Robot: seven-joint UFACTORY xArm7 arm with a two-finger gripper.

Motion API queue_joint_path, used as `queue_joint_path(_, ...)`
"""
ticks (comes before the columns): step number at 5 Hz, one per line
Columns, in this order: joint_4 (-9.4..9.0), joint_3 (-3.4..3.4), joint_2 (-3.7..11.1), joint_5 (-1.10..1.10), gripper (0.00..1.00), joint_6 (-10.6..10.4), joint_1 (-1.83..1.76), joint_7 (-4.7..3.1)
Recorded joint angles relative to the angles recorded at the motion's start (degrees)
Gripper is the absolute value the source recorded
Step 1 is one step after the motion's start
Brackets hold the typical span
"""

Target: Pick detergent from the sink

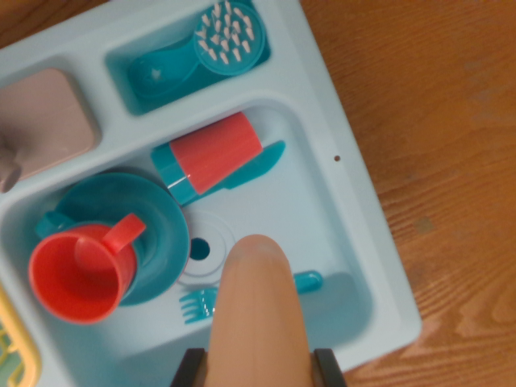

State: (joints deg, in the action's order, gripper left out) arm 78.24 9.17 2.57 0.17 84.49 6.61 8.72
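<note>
The hand sits at the 6 o'clock edge of the wrist view, its two dark jaws clasping a tall peach-coloured bottle, the detergent, one jaw on each side of its body. The bottle rises toward the camera, so it appears to be held upright and, as I judge it, raised above the sink floor, since it overlaps the teal fork and the drain. Gripping it by the sides keeps it steady. At 9 o'clock a red cup rests on a teal plate; at 12 o'clock of the basin a red-and-teal tumbler lies on its side across a teal knife. A brush fills the upper compartment. The wooden desk lies at 3 o'clock
</note>
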Motion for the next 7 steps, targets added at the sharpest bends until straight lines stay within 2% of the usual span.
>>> queue_joint_path(1, 0.0, 0.0, 0.0, 0.0, 1.0, 0.0, 0.0, 0.0)
queue_joint_path(2, 1.55, 0.01, -0.58, -0.11, 1.0, 2.1, -0.02, 0.07)
queue_joint_path(3, 1.55, 0.01, -0.58, -0.11, 1.0, 2.1, -0.02, 0.07)
queue_joint_path(4, 2.91, 0.01, -1.09, -0.2, 1.0, 4.0, -0.04, 0.14)
queue_joint_path(5, 2.91, 0.01, -1.09, -0.2, 1.0, 4.0, -0.04, 0.14)
queue_joint_path(6, 4.03, 0.02, -1.52, -0.28, 1.0, 5.5, -0.05, 0.19)
queue_joint_path(7, 4.03, 0.02, -1.52, -0.28, 1.0, 5.5, -0.05, 0.19)
